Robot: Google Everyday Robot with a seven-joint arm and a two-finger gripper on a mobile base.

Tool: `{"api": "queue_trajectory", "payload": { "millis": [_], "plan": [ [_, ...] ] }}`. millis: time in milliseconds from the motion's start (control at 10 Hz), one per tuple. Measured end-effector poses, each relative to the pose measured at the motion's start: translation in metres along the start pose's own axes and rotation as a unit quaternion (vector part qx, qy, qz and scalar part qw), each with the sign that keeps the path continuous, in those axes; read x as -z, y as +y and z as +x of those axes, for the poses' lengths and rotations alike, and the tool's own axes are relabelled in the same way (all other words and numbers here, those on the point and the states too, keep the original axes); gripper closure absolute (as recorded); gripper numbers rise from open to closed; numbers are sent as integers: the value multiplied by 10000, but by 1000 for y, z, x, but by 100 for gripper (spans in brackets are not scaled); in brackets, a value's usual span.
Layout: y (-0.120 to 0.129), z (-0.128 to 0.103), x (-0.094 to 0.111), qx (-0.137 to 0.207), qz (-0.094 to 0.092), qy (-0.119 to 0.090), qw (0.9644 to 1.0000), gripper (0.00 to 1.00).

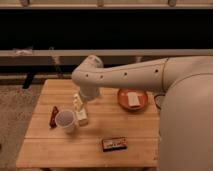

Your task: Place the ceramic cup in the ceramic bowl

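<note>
The ceramic cup [65, 120], small and whitish-grey, stands upright on the left part of the wooden table [60, 152]. The ceramic bowl [125, 102], shallow and orange-brown, sits at the right with a pale rectangular piece [133, 99] inside it. My white arm reaches in from the right across the table. My gripper [81, 101] hangs below the arm's wrist, just up and right of the cup and over the top of a white squeeze bottle [80, 115]. The gripper is well left of the bowl.
A dark red packet [53, 116] lies left of the cup. A dark snack bar [114, 143] lies near the table's front edge. My arm's body covers the table's right end. A low rail and dark wall run behind.
</note>
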Motion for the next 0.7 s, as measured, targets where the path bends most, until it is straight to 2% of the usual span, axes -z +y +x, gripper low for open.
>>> {"api": "queue_trajectory", "payload": {
  "millis": [100,400,700],
  "plan": [
    [16,-2,0,215,22,36,9998,20],
    [43,0,-6,588,47,145,9982,20],
    [53,-6,-19,716,-101,240,9971,20]
  ]
}}
